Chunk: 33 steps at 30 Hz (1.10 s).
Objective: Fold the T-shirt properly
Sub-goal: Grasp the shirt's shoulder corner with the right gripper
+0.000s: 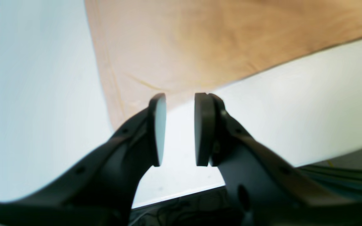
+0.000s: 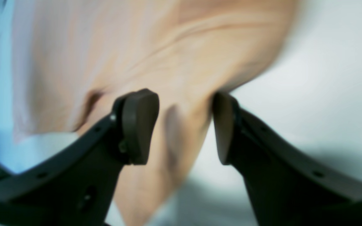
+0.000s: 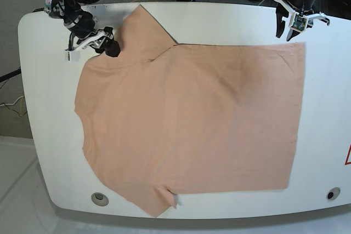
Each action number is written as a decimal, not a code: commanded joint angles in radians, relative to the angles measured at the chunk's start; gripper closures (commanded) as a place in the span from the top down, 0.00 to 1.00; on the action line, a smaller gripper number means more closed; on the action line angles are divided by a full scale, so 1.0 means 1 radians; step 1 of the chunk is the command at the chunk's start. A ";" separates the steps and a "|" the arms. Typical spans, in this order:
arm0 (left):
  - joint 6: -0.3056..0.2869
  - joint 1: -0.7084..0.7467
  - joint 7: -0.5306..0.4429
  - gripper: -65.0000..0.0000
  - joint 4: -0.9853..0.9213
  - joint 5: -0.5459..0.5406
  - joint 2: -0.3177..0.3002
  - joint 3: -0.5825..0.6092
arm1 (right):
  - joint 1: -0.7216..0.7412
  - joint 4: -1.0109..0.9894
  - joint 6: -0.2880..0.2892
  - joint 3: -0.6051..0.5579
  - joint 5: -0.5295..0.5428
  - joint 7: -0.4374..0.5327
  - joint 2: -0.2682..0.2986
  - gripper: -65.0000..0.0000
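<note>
The peach T-shirt (image 3: pixel 186 119) lies spread flat on the white table (image 3: pixel 38 108), its hem toward the right and its sleeves at the upper left and lower middle. My left gripper (image 3: pixel 290 28) hovers just past the hem's far right corner. In the left wrist view that gripper (image 1: pixel 180 100) is open, with only table between its fingers and the T-shirt (image 1: pixel 200 40) corner at its tips. My right gripper (image 3: pixel 93 47) sits at the far sleeve. In the right wrist view it (image 2: pixel 182 100) is open, its jaws straddling a raised fold of the T-shirt (image 2: pixel 105 56) without pinching it.
A small white tag (image 3: pixel 174 201) shows by the near sleeve. A red mark (image 3: pixel 347 156) sits at the table's right edge. Two round holes (image 3: pixel 98 197) are set near the front edge. Cables and stands crowd the space behind the table.
</note>
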 commanded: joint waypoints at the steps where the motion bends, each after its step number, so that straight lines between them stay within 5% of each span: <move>1: 0.009 0.011 -0.021 0.22 0.015 -0.002 -0.008 -0.002 | -0.010 0.010 0.003 0.005 -0.008 -0.010 0.008 0.47; 14: 0.008 -0.001 -0.025 0.22 0.015 0.004 -0.006 -0.005 | -0.022 -0.014 0.000 0.015 -0.051 0.023 -0.006 0.44; 24: 0.002 -0.051 0.027 0.22 0.005 -0.003 -0.003 -0.023 | -0.021 -0.014 -0.003 0.004 -0.087 0.025 -0.013 0.24; 33: -0.036 -0.075 0.118 0.28 -0.008 -0.111 0.010 -0.142 | -0.019 -0.003 0.006 0.021 -0.072 0.017 -0.031 0.51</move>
